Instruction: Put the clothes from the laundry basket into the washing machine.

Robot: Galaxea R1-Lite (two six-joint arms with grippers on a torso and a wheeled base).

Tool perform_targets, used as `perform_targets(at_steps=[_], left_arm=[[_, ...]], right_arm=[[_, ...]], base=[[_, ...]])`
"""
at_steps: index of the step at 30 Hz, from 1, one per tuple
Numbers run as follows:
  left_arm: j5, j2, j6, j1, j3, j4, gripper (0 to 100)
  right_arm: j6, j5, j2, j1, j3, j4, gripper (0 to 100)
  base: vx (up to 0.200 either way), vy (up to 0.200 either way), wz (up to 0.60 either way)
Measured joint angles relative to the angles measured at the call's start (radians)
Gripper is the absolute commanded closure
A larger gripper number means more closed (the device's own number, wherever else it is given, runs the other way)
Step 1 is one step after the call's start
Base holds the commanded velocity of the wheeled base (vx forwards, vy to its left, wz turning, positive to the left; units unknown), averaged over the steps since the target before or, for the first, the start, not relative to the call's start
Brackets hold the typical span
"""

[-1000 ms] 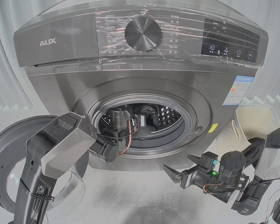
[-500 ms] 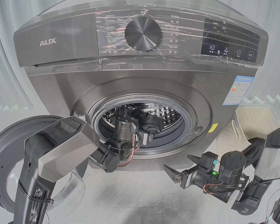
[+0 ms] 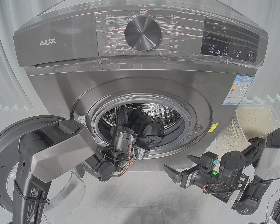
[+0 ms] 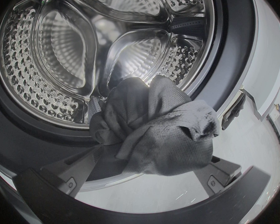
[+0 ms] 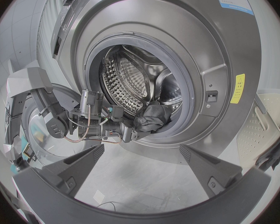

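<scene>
Door [image 3: 3, 147] swung open at the left of the washing machine [image 3: 68, 84], laundry basket [image 3: 255, 119] placed at its right, garment [image 3: 147, 129] draped over the left gripper [image 5: 138, 131] at the opening's lower rim, right gripper [image 3: 177, 164] held low before the machine.

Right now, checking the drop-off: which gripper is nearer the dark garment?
Left. The left gripper is at the drum's mouth, the dark garment between its open fingers; the right gripper hangs lower, outside the machine, apart.

Behind, both sides: white pleated curtain [image 3: 4, 63]. Below: pale grey glossy floor [image 3: 137, 196], thin dark cable [image 5: 112, 205] lying on it.
</scene>
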State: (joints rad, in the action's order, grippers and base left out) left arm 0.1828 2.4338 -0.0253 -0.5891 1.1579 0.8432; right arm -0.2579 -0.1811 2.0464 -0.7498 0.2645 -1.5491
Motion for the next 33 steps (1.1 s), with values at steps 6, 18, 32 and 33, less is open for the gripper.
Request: perform_targets(at_steps=[6,18,32,33], left_arm=[[-0.015,-0.027,0.005,0.0,0.001,0.017,0],[-0.017,0.083,0.021,0.001,0.238,0.038,0],[0.036,0.247,0.022,0.022,0.657,0.011,100],[0.043,0.262,0.022,0.028,0.697,0.002,100]], right_arm=[[0.0,0.0,0.0,0.0,0.0,0.0,0],[0.0,0.0,0.0,0.002,0.001,-0.001,0],[0.0,0.0,0.0,0.003,0.002,-0.001,0],[0.0,0.0,0.0,0.003,0.002,-0.001,0]], base=[[0.0,0.0,0.0],[0.0,0.0,0.0],[0.0,0.0,0.0],[0.0,0.0,0.0]])
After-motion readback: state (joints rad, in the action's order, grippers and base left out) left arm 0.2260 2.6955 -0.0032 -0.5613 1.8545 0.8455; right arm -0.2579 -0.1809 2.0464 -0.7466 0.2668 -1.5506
